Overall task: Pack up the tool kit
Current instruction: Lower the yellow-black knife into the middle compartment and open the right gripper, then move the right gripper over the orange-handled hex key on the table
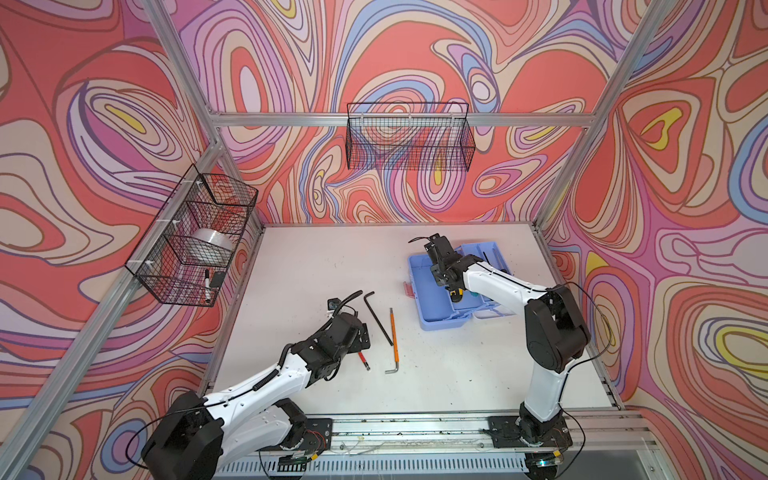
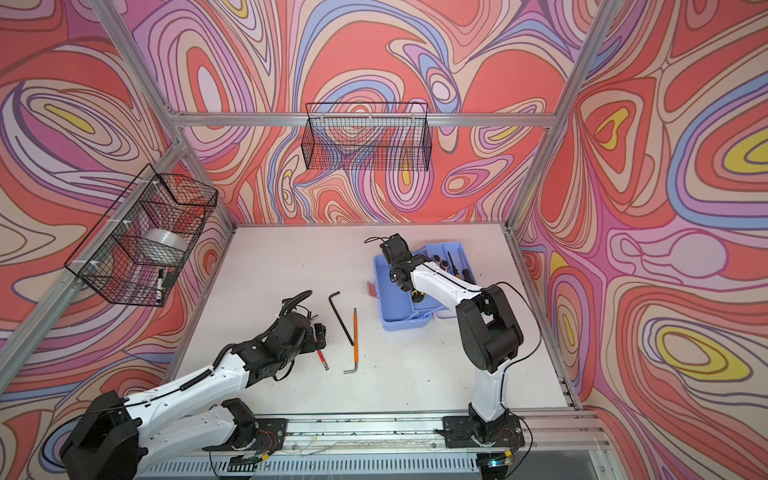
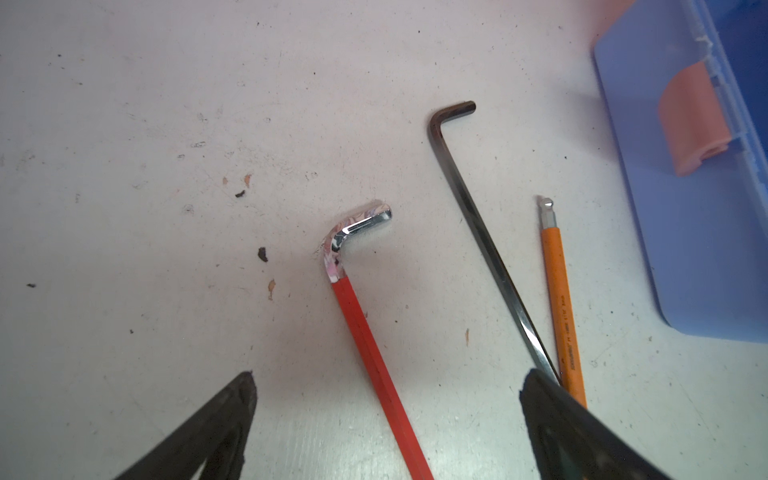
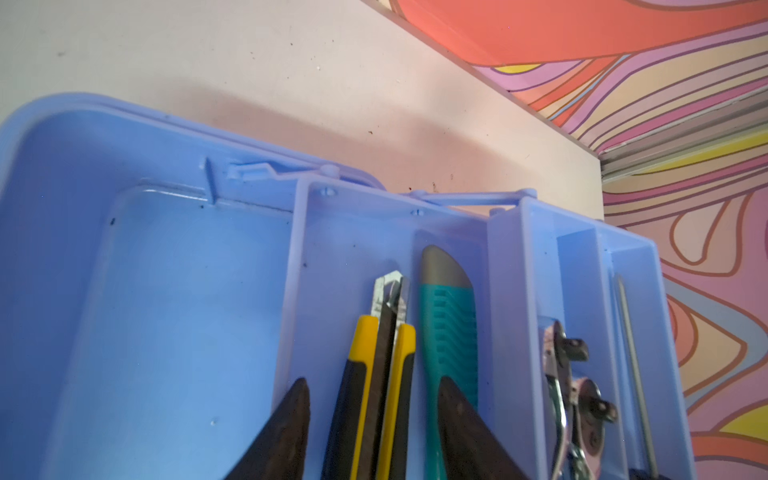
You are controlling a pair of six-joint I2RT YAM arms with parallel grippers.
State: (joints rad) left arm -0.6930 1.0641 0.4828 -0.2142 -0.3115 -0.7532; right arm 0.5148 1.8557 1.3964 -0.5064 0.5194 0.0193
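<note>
Tool kit (image 1: 419, 291) open, right of centre in both top views. My right fingers (image 4: 291, 415) stand parted around yellow knife (image 4: 361, 353) laid inside. Left fingers (image 3: 232, 399) gape wide over red hex key (image 3: 365, 332).

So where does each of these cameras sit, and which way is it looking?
Top views: high in front, looking down at the table; left arm, right arm show.
Left wrist: on the left arm, facing a red bent key between its open fingers.
Right wrist: on the right arm, looking into the toolbox; fingers flank a yellow knife.
Shared: the toolbox shows in every view.
</note>
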